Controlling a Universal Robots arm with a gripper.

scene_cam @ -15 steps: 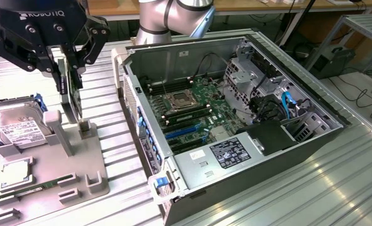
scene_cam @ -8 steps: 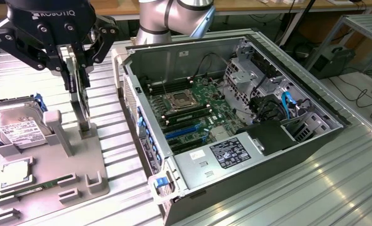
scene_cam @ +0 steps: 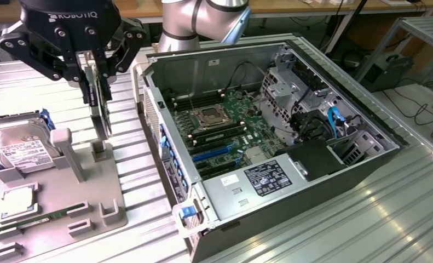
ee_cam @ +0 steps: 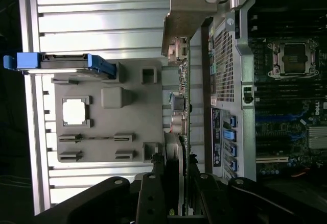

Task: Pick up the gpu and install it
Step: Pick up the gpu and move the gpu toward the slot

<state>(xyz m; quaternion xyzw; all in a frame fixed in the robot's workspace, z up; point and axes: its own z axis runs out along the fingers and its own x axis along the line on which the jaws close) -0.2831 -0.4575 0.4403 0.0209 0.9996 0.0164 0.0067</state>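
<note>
Grey tray (scene_cam: 63, 192) lies nearest me on the counter (scene_cam: 362, 219). Over it I have the hand (scene_cam: 96, 76) pointing straight down, fingers pinched narrowly on the gpu (scene_cam: 99, 112) along its top edge. The gpu hangs upright, just beside the open case (scene_cam: 275, 219). The arm (scene_cam: 187, 22) rises behind.

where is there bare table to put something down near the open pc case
Free: the ribbed metal table on the exterior view's right of the open black computer case. Crowded: the grey plastic holder tray with the silver hard drive, where the black gripper holds the thin dark gpu card upright; the strip between tray and case is narrow.
</note>
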